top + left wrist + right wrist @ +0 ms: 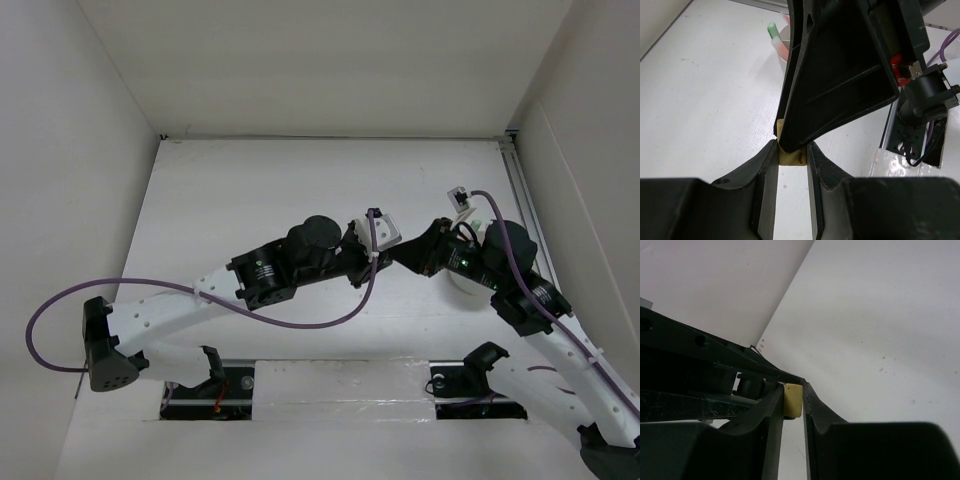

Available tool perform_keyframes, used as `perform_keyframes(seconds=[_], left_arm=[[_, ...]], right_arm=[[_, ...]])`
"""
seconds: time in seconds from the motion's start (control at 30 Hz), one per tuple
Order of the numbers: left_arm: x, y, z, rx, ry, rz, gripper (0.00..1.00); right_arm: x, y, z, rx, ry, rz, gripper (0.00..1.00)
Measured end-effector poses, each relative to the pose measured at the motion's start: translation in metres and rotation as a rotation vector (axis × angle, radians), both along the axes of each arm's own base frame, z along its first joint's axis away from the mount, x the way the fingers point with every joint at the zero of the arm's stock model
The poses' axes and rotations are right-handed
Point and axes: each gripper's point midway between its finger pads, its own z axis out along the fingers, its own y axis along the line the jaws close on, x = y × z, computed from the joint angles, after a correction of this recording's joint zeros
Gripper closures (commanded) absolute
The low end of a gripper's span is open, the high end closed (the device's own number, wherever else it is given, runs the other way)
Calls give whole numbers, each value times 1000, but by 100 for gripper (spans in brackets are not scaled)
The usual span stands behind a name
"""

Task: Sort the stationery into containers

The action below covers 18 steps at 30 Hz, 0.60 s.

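A small yellow piece [790,159] sits pinched between my left gripper's [791,150] tips. My right gripper's black fingers [840,75] reach it from the right. In the right wrist view the same yellow piece [793,400] fills the gap between my right gripper's [792,390] jaws. In the top view the left gripper [388,258] and right gripper [405,255] meet tip to tip at the table's middle right. The white cup [462,282] is mostly hidden under the right arm. The left wrist view shows its rim [782,52] with a mint-green marker [773,29] and a pink pen [780,46] standing in it.
White walls enclose the table on the left, back and right. A metal rail [520,190] runs along the right edge. A purple cable [300,318] loops over the near part of the table. A black arm joint [922,100] stands on the right.
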Motion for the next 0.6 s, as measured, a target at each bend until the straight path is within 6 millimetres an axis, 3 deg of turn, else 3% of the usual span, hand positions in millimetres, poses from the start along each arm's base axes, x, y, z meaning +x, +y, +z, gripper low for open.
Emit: perform_keyframes(seconds=[0.07, 0.1, 0.2, 0.23, 0.3, 0.33, 0.37, 0.57, 0.6], left_arm=[[0, 0, -1, 2, 1, -2, 100], [0, 0, -1, 2, 0, -1, 100], [2, 1, -1, 3, -5, 10, 100], [3, 1, -2, 4, -6, 16, 95], [4, 1, -2, 4, -8, 29, 71], [5, 2, -2, 1, -11, 40, 55], [7, 2, 0, -4, -14, 53, 46], [18, 8, 21, -80, -28, 130, 21], [19, 10, 23, -88, -30, 138, 10]], right_arm=[[0, 1, 0, 3, 2, 4, 85], [-1, 1, 0, 5, 6, 5, 97], [-1, 1, 0, 6, 10, 4, 100], [-1, 1, 0, 6, 10, 3, 100], [1, 0, -1, 2, 13, -8, 100], [2, -1, -1, -2, 13, -16, 100], [4, -3, -3, -14, 17, -29, 100], [19, -24, -26, -90, 74, -150, 100], [22, -28, -27, -98, 78, -170, 100]])
